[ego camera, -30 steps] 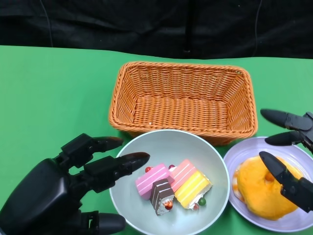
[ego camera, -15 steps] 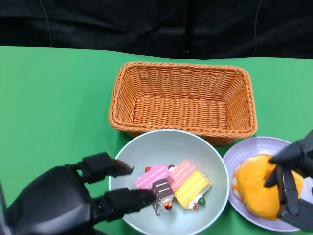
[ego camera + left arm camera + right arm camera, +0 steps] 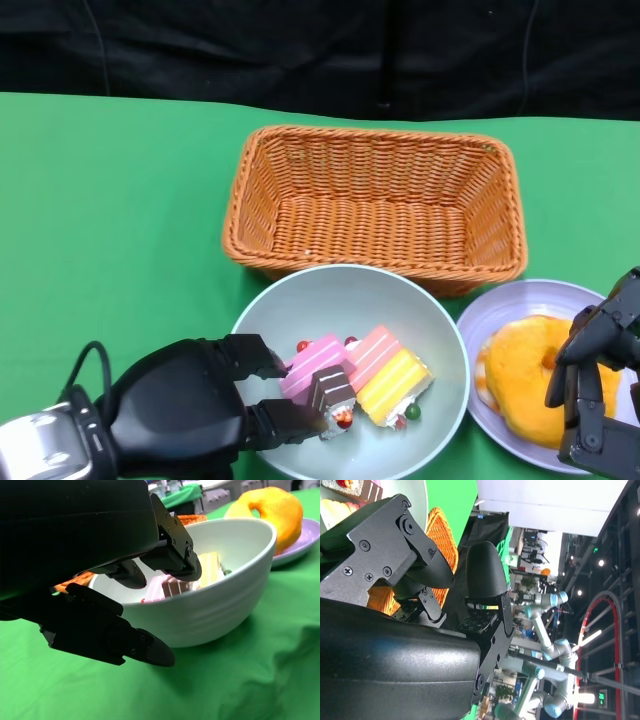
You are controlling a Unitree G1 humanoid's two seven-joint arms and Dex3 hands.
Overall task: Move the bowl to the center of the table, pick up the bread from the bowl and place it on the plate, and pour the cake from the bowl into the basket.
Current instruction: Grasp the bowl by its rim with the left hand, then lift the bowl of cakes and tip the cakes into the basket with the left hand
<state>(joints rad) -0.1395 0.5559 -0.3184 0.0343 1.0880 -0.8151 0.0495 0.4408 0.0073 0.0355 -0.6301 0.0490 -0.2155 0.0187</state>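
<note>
Head view: looking steeply down from above the near table edge.
Left wrist view: low, close, level with the bowl [image 3: 215,600] rim.
Right wrist view: turned sideways, facing the room.
Shared: bowl [image 3: 350,300], basket [image 3: 375,205], bread [image 3: 525,380].

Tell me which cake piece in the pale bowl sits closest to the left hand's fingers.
The small dark chocolate-brown cake slice: it lies right at the left hand's fingers, while the pink slice lies just behind it and the pink-and-yellow layered slice lies farther right in the pale green bowl.
</note>
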